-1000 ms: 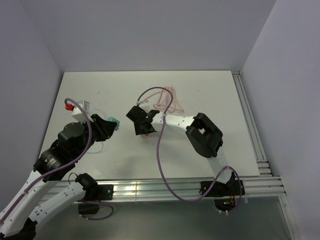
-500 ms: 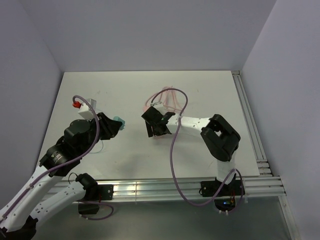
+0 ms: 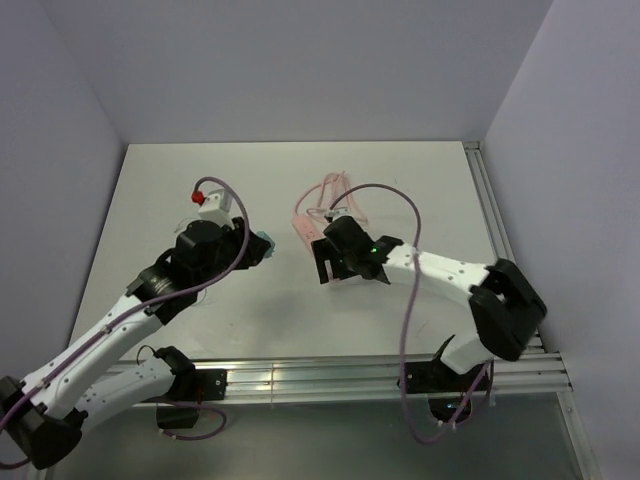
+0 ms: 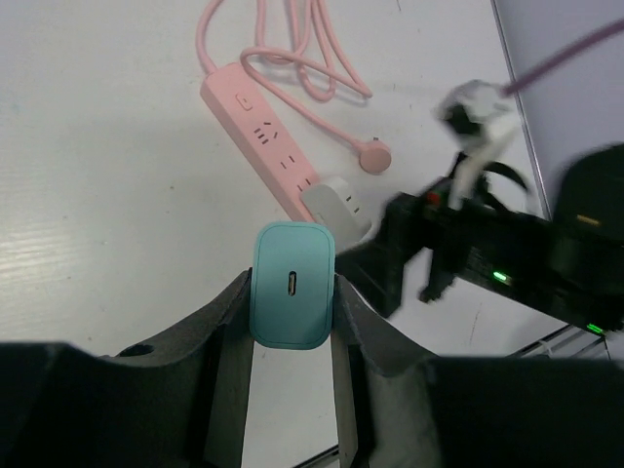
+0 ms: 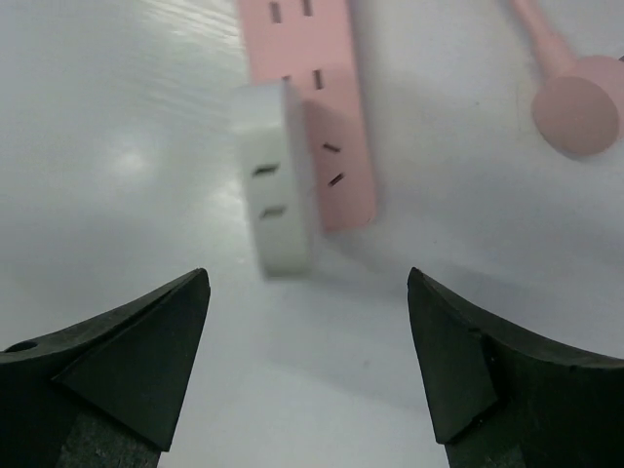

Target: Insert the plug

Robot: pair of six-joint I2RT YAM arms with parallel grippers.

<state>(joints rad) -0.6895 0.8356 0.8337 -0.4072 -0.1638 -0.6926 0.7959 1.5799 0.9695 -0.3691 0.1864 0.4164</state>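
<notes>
The plug point(image 4: 292, 283), a small teal block with a slot in its face, is clamped between my left gripper's point(image 4: 292, 289) fingers above the table. From the top, the plug point(image 3: 263, 244) and left gripper point(image 3: 257, 250) hover left of the pink power strip point(image 3: 303, 229). The strip point(image 4: 265, 144) lies diagonally, with a white adapter point(image 4: 336, 201) at its near end. My right gripper point(image 3: 332, 270) stands open just short of that end. In its wrist view the right gripper point(image 5: 307, 283) holds nothing, and the adapter point(image 5: 278, 195) and strip point(image 5: 312, 68) lie ahead of it.
The strip's pink cable point(image 3: 338, 193) lies coiled behind it, ending in a round pink plug point(image 4: 373, 156). Metal rails run along the table's right edge point(image 3: 497, 235) and near edge point(image 3: 300, 378). Purple walls close in the left, back and right.
My right gripper has opened wide and drawn back rightward off the strip's near end. My left arm has carried the teal plug to the right, closer to the strip.
</notes>
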